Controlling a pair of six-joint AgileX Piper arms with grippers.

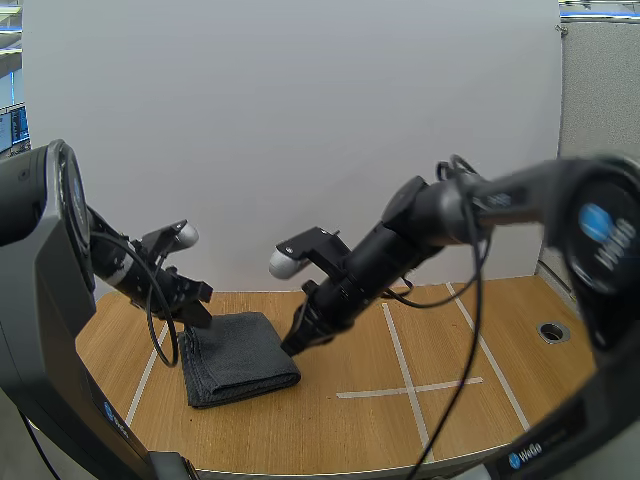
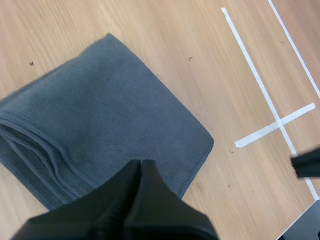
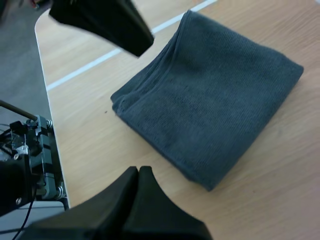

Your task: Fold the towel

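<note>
Dark and bulky, the left arm's housing (image 1: pixel 40 260) sat closest to the high camera, at the left edge of a light wooden table (image 1: pixel 350 420). A plain white wall (image 1: pixel 300 120) stood behind the table. Lines of white tape (image 1: pixel 405 370) ran across the wood and formed a cross on its right half, and a small round hole (image 1: pixel 553 331) sat near the right edge.

The left gripper (image 1: pixel 197 312) hung over the left part of the table. In its own wrist view its fingers (image 2: pixel 125 200) lay pressed together as one dark wedge, holding nothing. Its tip stood well above the rear left corner of the towel (image 1: pixel 240 355). The towel was dark grey and folded into a thick square, and it lay flat on the left half of the table, its stacked layers showing along one edge (image 2: pixel 30 150).

The right gripper (image 1: pixel 296 343) pointed down just beside the towel's right edge. Its fingers (image 3: pixel 125 200) were likewise closed together on nothing. The tip was not touching the cloth. From the right wrist the towel (image 3: pixel 215 95) lay just ahead of that wedge, with the left gripper (image 3: pixel 105 20) beyond it, near the corner where the folds met.
</note>
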